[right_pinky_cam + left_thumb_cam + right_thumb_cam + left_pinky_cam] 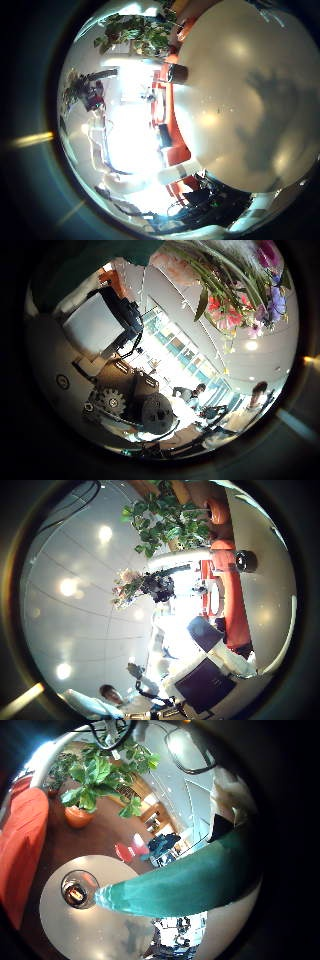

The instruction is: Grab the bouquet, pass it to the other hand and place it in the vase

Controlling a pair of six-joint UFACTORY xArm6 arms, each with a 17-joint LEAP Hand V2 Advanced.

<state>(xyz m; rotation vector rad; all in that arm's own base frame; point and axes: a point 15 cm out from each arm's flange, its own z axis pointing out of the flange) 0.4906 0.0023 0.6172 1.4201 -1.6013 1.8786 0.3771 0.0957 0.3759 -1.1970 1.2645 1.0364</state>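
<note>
The bouquet's paper-wrapped stem [190,880] crosses the left little finger side palm view close to the palm. Its flowers [235,295] show in the left thumb side palm view. The vase [77,890] stands upright on the round table [60,935], below the bouquet; it also shows in the right thumb side palm view [246,560]. My right hand [205,680] holds nothing, its fingers at the view's edge.
A large potted plant [95,780] stands on the floor beyond the table, and also shows in the right thumb side palm view [165,520]. Upholstered seats [22,840] stand beside the table. The right palm is over the bare tabletop [250,110].
</note>
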